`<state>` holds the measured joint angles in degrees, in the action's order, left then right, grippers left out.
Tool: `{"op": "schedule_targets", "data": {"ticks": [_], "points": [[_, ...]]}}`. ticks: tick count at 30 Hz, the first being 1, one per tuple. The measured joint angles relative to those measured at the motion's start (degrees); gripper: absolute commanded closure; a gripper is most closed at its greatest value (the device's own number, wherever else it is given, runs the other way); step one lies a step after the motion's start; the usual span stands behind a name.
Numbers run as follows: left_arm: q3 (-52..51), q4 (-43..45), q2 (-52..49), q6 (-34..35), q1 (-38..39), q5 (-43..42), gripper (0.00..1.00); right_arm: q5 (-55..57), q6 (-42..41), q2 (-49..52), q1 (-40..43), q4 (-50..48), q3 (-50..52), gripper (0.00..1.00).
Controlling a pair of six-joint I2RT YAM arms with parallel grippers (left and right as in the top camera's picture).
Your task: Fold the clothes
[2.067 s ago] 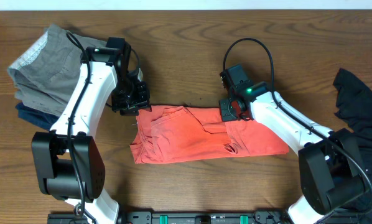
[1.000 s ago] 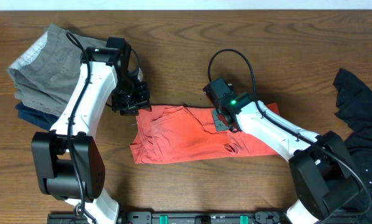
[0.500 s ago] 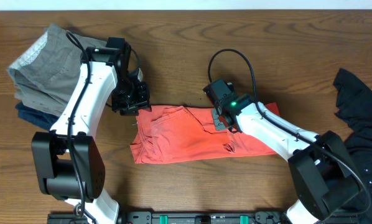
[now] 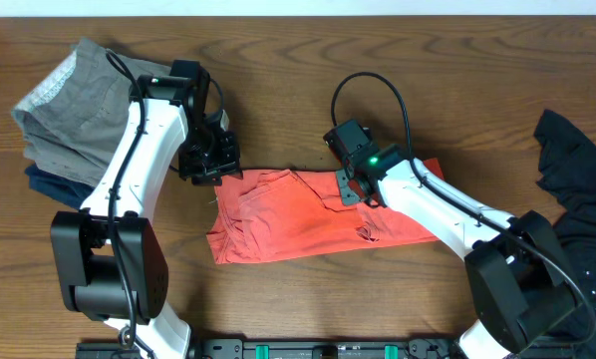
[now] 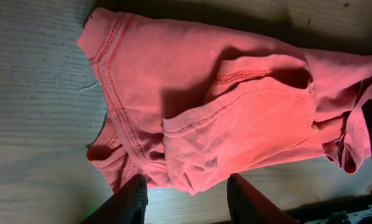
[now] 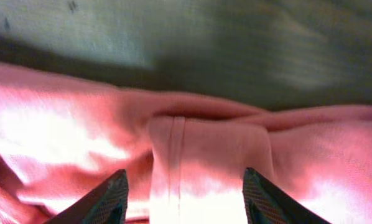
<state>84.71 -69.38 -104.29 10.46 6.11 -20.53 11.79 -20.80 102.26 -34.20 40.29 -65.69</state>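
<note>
The coral-red T-shirt (image 4: 288,214) lies as a rumpled strip across the middle of the table. My left gripper (image 4: 214,170) hovers at its upper left corner. In the left wrist view the shirt (image 5: 236,118) fills the frame and the left gripper (image 5: 189,202) is open, with the shirt's edge between its fingertips. My right gripper (image 4: 354,189) sits low over the shirt's upper middle. Seen from the right wrist, the right gripper (image 6: 186,202) is open, and a doubled fold of the shirt (image 6: 204,162) lies between its fingers. A black garment (image 4: 569,165) lies crumpled at the far right.
At the back left a grey folded garment (image 4: 64,105) rests on a navy one (image 4: 47,181). The right arm crosses over the shirt's right end. A dark rail (image 4: 298,350) runs along the table's front edge.
My right gripper carried the shirt's right end leftwards over the middle, shut, and has now opened. The shirt strip is shorter on the right. The left arm has not moved.
</note>
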Motion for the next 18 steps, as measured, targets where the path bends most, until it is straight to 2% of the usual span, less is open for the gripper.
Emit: {"op": "schedule_targets", "data": {"ticks": [2,4,6,12,18], "points": [[0.02,-0.22,0.0,0.0,-0.02,0.0,0.45,0.0,-0.02,-0.83,0.04,2.27,-0.11,0.38],[0.02,-0.79,0.0,0.0,0.0,0.0,0.4,0.04,-0.09,-2.56,0.26,4.15,-0.5,0.29],[0.0,-1.14,0.0,-0.24,0.0,-0.02,0.38,0.46,-0.11,-5.22,0.81,5.64,-1.4,0.25],[-4.98,1.27,0.04,-1.79,0.0,-0.07,0.33,0.63,0.15,-14.47,6.88,8.59,-4.55,0.23],[-14.62,9.94,0.04,-4.9,0.0,-0.02,0.3,-1.16,0.15,-15.45,13.84,14.53,-4.79,0.22]]}}
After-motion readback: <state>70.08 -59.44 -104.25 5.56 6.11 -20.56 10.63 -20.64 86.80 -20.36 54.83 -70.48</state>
